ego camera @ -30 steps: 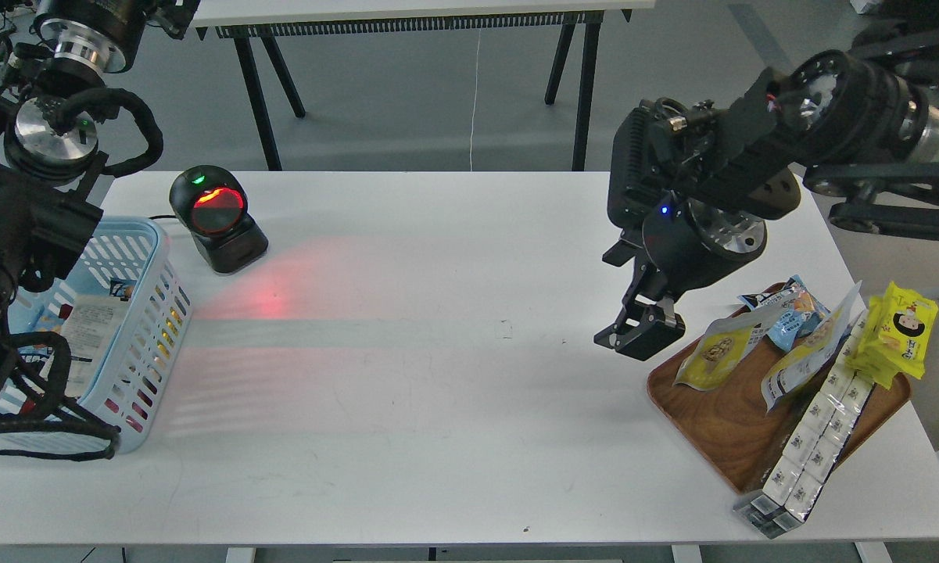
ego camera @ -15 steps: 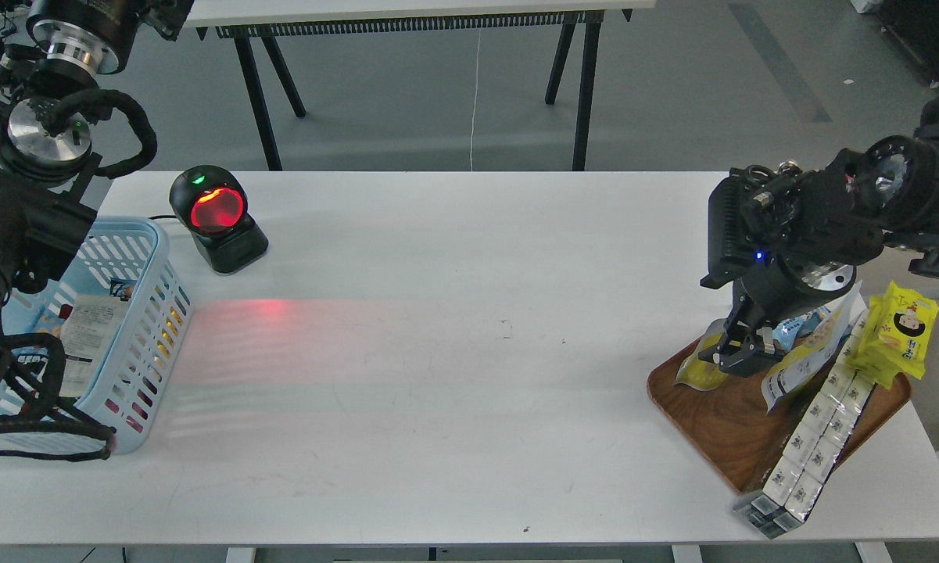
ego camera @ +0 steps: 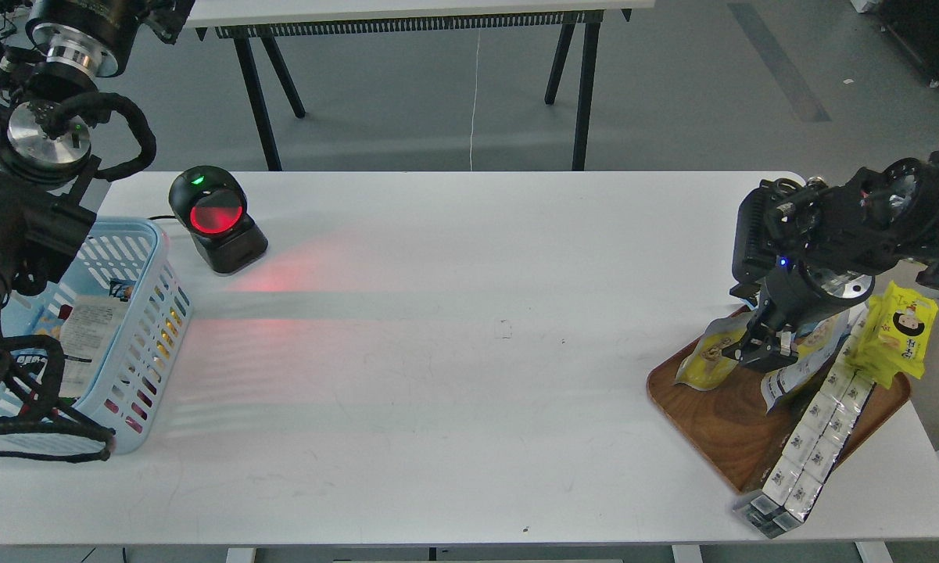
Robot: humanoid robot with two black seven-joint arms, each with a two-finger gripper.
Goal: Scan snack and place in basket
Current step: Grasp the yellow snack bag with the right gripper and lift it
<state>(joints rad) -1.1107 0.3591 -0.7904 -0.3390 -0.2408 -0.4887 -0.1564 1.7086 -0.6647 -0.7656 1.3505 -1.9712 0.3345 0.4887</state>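
The snack [ego camera: 706, 361], a small yellow pouch with a round nut picture, lies at the left end of the brown wooden tray [ego camera: 719, 426] on the right of the table. My right gripper [ego camera: 760, 352] is down at the pouch's right edge, fingers pointing down. The fingers are partly open, but they are small and dark, so I cannot tell whether they are closing on the pouch. The light blue basket [ego camera: 152, 234] stands at the table's left edge, partly behind my left arm. The left gripper itself does not show.
A black scanner [ego camera: 217, 219] with a red window stands right of the basket and throws red light on the table. The tray also holds a second pouch [ego camera: 797, 367], a bright yellow cartoon-face pack [ego camera: 899, 332] and a row of small white boxes [ego camera: 809, 442]. The basket holds some packs.
My right gripper moved right and down from above the table onto the tray and now sits at the yellow pouch. The left arm has barely moved.
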